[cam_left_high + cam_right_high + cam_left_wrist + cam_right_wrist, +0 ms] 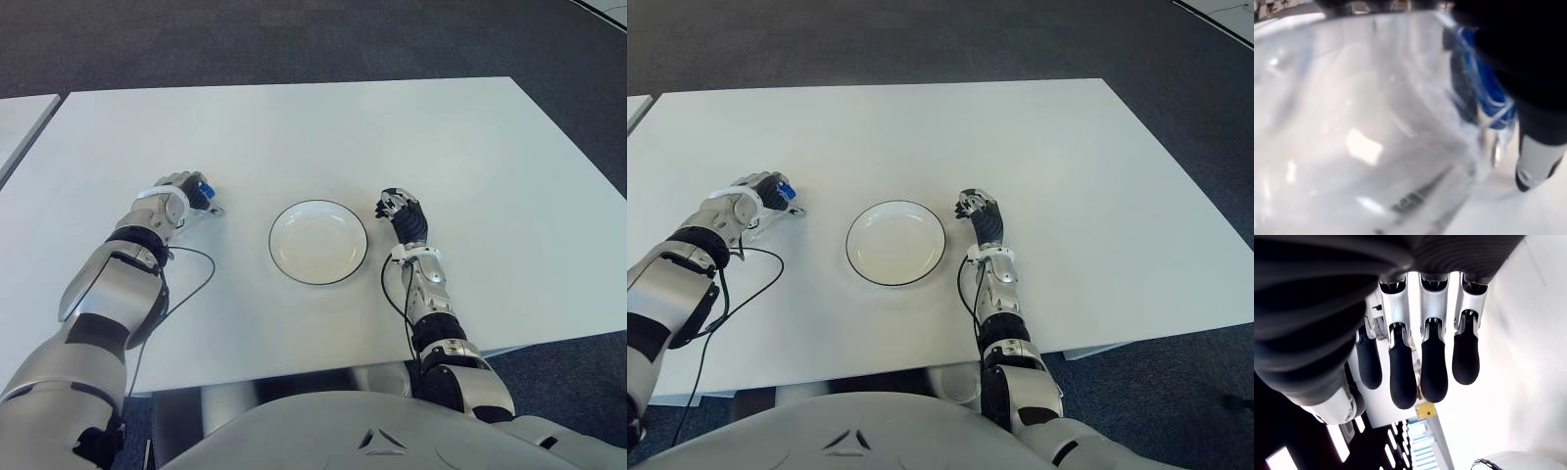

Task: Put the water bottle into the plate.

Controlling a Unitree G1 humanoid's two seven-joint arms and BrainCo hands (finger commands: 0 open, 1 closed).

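The water bottle [1352, 127] is clear plastic with a blue part [204, 190], and most of it is hidden inside my left hand [182, 202]. That hand is curled around it low over the white table [392, 137], a short way left of the plate. In the left wrist view the bottle fills the picture, with one fingertip [1535, 169] beside it. The white plate [318, 245] with a dark rim lies empty at the table's middle front. My right hand [400, 211] shows just right of the plate, fingers [1403, 377] relaxed and holding nothing.
A thin black cable [201, 269] loops over the table beside my left forearm. A second white table's corner [20, 122] shows at the far left. Dark carpet shows beyond the table and to its right.
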